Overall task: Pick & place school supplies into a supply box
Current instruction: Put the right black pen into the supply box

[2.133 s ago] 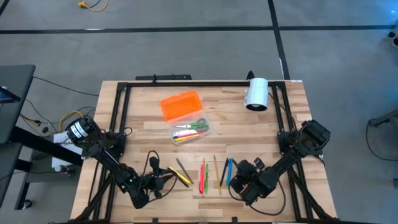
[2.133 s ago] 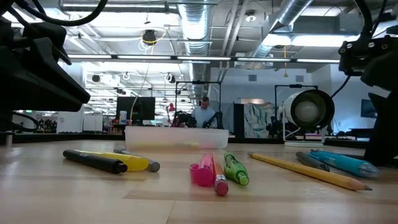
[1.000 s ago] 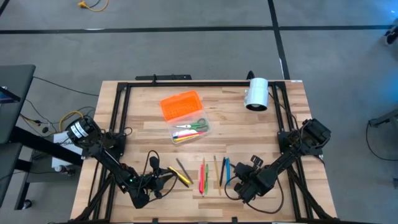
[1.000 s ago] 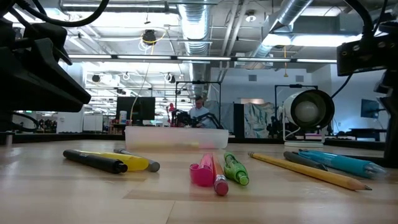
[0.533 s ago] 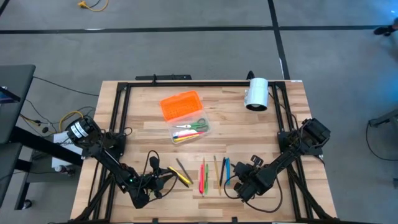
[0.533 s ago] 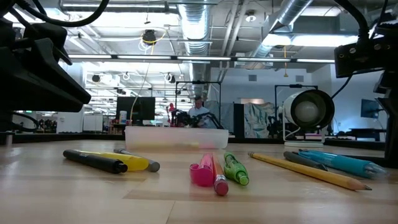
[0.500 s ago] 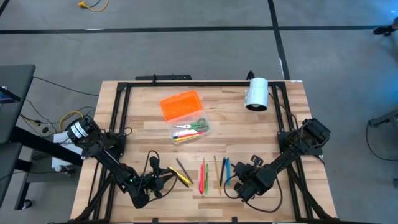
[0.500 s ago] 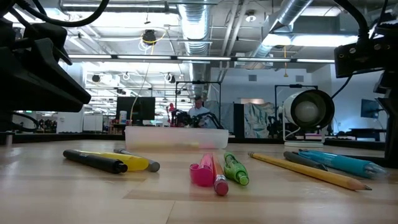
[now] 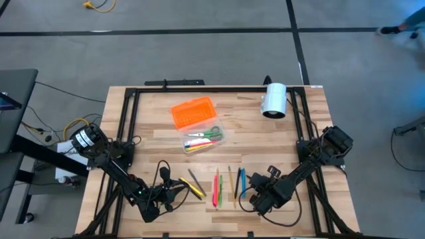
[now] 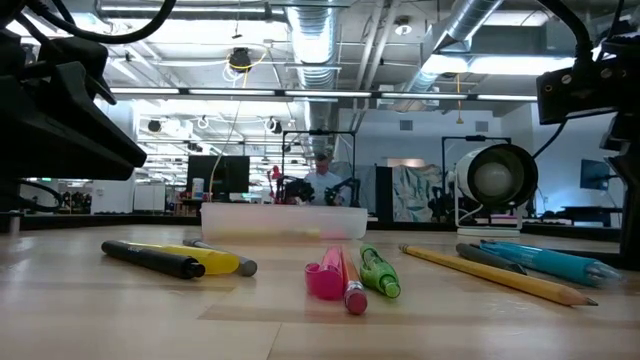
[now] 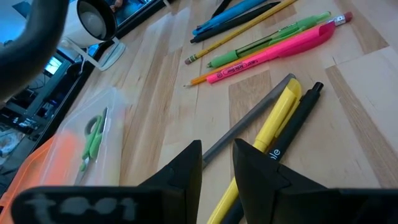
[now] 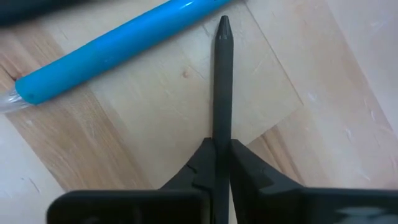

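Dark grey pencil (image 12: 222, 93) is pinched between the right claw (image 12: 216, 163) fingers, tip pointing away, lying right beside the blue pen (image 12: 118, 50) at the near right of the bench (image 9: 292, 143). Rest of the loose supplies sit in a row along the near edge: pink highlighter (image 10: 325, 277), green pen (image 10: 379, 271), yellow pencil (image 10: 495, 273), then yellow marker (image 11: 264, 134) and black pen (image 11: 292, 130) on the left. Supply box (image 9: 202, 140) is mid-bench, lid off, green scissors (image 9: 211, 134) already inside; orange lid (image 9: 193, 112) just behind it. Left claw (image 11: 216, 165) rests low near the yellow marker, fingers a little apart, nothing between them. White cylinder (image 9: 273, 100) at the far right.

Risks: the grip is close to one end of the pencil, so I'd guess it can swing or slip on lifting. Blue pen may get nudged. Box is narrow, so a tilted pencil could catch the rim and fall out.
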